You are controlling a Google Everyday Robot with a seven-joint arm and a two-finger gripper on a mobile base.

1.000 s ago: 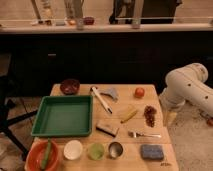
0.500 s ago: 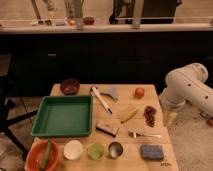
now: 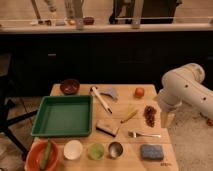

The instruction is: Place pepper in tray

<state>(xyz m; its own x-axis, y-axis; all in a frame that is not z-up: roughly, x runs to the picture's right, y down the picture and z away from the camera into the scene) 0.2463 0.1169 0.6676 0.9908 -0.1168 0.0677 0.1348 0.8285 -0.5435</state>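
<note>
The slim green pepper (image 3: 46,155) lies in the round orange bowl (image 3: 31,150) at the table's front left corner. The large green tray (image 3: 62,116) sits just behind that bowl on the left half of the table, with nothing in it. My gripper (image 3: 167,120) hangs at the end of the white arm (image 3: 182,87) beside the table's right edge, far from the pepper and the tray. It holds nothing that I can see.
A dark red bowl (image 3: 69,86) stands behind the tray. A white-handled tool (image 3: 101,99), a yellow elongated item (image 3: 129,116), a red tomato (image 3: 139,92), a dark cluster (image 3: 149,115), a fork (image 3: 145,134) and a blue sponge (image 3: 151,151) fill the right half. Three small cups (image 3: 95,150) line the front edge.
</note>
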